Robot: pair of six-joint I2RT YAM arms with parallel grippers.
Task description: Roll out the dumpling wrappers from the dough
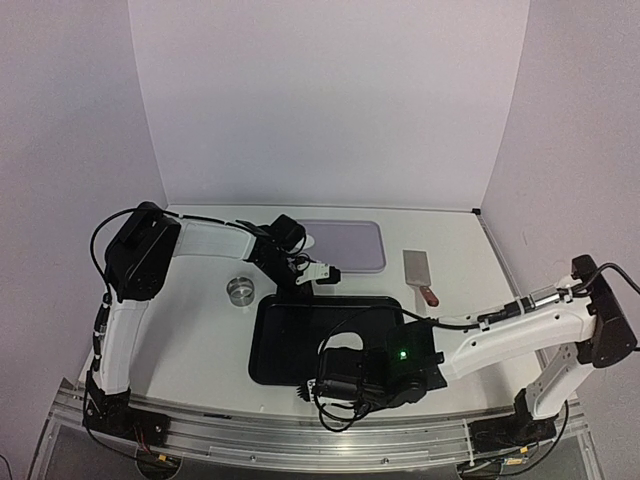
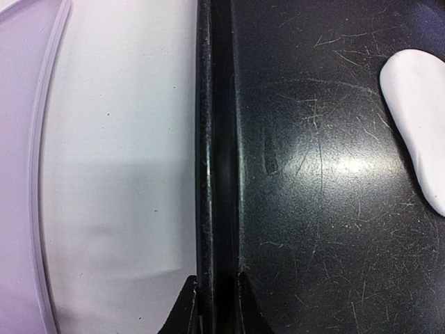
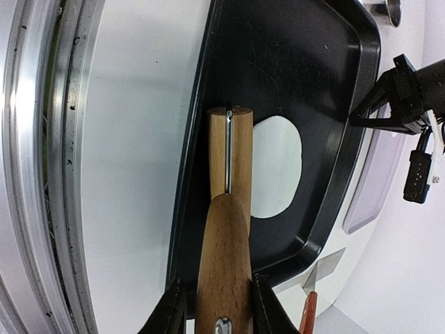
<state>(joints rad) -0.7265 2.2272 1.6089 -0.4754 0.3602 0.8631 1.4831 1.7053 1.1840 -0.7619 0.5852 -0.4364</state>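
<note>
Right wrist view: the right gripper (image 3: 218,307) clamps a wooden rolling pin (image 3: 229,174) over the black tray (image 3: 278,56), where the dough (image 3: 278,167) lies flattened into a smooth patch. The left gripper (image 2: 215,306) pinches the tray's rim. Forming the dumpling wrappers likely remains.

Paired white shells on the left arm (image 1: 215,240) and right arm (image 1: 510,335) with bulky black joint housings (image 1: 140,250); trailed looping black cables (image 1: 455,323) alongside; showed a small glowing green light (image 1: 401,352) at the right wrist; ended in dark, tapered fingers (image 3: 174,316).
</note>
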